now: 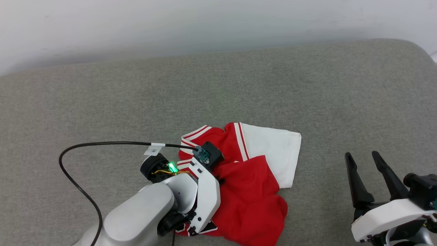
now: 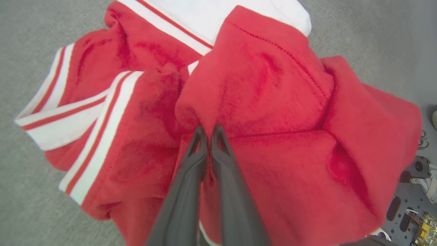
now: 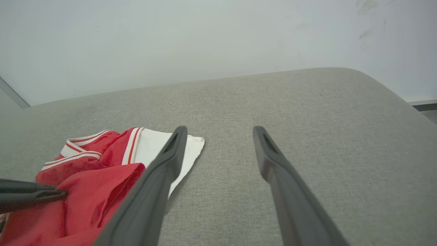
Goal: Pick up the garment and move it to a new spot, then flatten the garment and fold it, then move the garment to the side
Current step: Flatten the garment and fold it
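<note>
The garment [image 1: 259,191] lies crumpled on the grey padded surface [image 1: 239,85], near its front edge. It is red, with a white sleeve [image 1: 273,150] spread toward the right and striped white trim at its far left. My left arm reaches down over the garment's left part. In the left wrist view my left gripper [image 2: 208,131] has its two dark fingers pressed together on a raised fold of the red cloth [image 2: 273,102]. Its shut tips [image 3: 63,195] also rest on the garment [image 3: 95,177] in the right wrist view. My right gripper [image 1: 362,157] stands open at the lower right, apart from the cloth, holding nothing.
A black cable [image 1: 85,147] loops from my left wrist over the surface to the left. A pale wall [image 1: 205,24] runs behind the surface's far edge. The surface rounds off at its far right corner [image 3: 375,85].
</note>
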